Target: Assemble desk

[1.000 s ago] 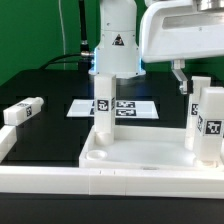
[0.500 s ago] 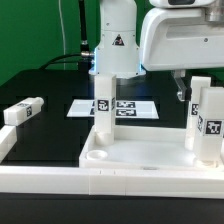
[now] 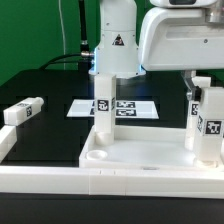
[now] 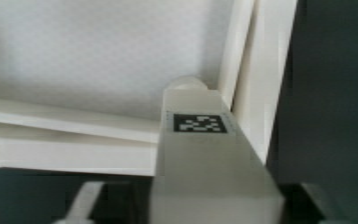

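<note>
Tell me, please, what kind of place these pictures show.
Most likely a robotics laboratory bench. A robot arm stands at a black table, a marker board lies on it, and the upright leg and the lying leg carry printed tags.

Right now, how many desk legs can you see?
4 legs: one lying loose at the exterior view's left, one upright mid-frame in the tabletop, two upright at that view's right, rear and front.
</note>
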